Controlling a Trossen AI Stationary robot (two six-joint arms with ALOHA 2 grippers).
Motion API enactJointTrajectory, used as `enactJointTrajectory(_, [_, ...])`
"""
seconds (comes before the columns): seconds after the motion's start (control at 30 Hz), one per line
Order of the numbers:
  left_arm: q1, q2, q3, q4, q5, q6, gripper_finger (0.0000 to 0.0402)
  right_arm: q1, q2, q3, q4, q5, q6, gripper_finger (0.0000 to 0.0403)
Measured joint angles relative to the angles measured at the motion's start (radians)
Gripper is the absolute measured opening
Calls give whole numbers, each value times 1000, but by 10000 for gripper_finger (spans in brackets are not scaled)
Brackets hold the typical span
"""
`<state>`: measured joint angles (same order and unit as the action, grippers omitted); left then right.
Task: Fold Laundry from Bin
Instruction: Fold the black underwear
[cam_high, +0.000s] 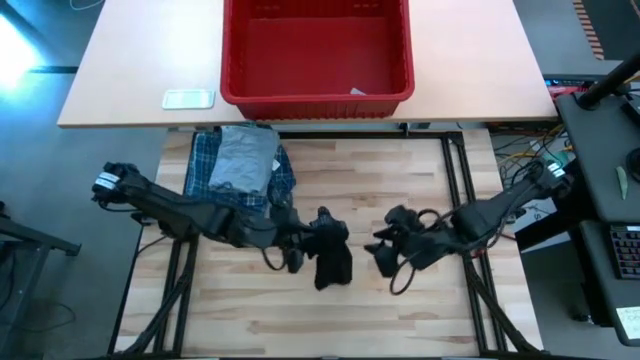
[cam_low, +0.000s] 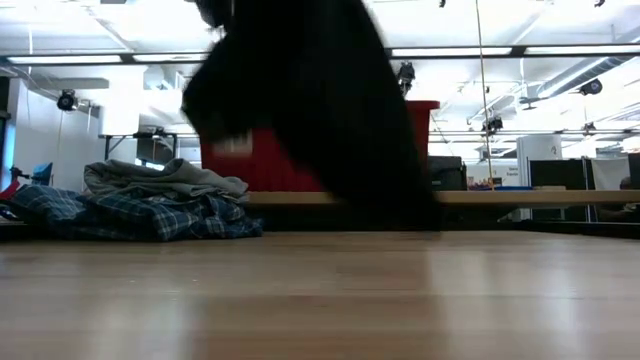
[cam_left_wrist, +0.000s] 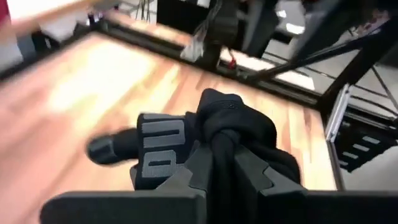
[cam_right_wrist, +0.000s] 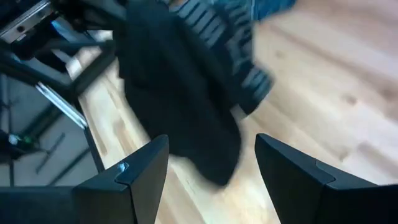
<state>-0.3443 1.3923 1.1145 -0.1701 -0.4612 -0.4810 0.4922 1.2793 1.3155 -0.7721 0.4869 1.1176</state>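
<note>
A small black garment (cam_high: 333, 262) with grey printed stripes (cam_left_wrist: 155, 149) hangs over the middle of the wooden table, with my left gripper (cam_high: 312, 236) shut on it. It fills the middle of the low view as a dark blur (cam_low: 310, 110). My right gripper (cam_high: 385, 250) stands open just to the garment's right, its fingers (cam_right_wrist: 149, 174) apart and nothing between them. The plaid shirt (cam_high: 205, 165) lies at the far left of the table with the grey T-shirt (cam_high: 245, 160) on top of it. The red bin (cam_high: 315, 100) stands on the far table. My left gripper pinches a bunched fold of the black garment (cam_left_wrist: 222, 134) between its two fingers (cam_left_wrist: 186, 168). It comes from the table's left, slanting slightly downward. The cloth hangs slack below and beyond the fingers. Whether its lower end (cam_low: 395, 215) touches the table, I cannot tell.
A small white flat object (cam_high: 188, 98) lies on the far table, left of the bin. A scrap of paper (cam_high: 358, 92) lies inside the bin. Bare wooden tabletop (cam_high: 300, 320) stretches along the near edge. Black frame rails (cam_high: 455, 190) border the table's right side.
</note>
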Motion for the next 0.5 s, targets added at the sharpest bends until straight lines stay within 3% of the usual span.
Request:
enactJointTrajectory(0.07, [17,25,-61,56,33,-47,23,5,38,0,-6,-28,12,233])
enactJointTrajectory(0.2, [60,79,-93,-30,154,-162,74,5,111,0,-8,-53,-13,233])
enactJointTrajectory(0.33, [68,89,-54,-230,192,-217,148,-9,170,0,-8,-85,-66,233])
enactJointTrajectory(0.5, [68,84,37,-613,201,-354,228,-32,224,0,-13,-103,-137,233])
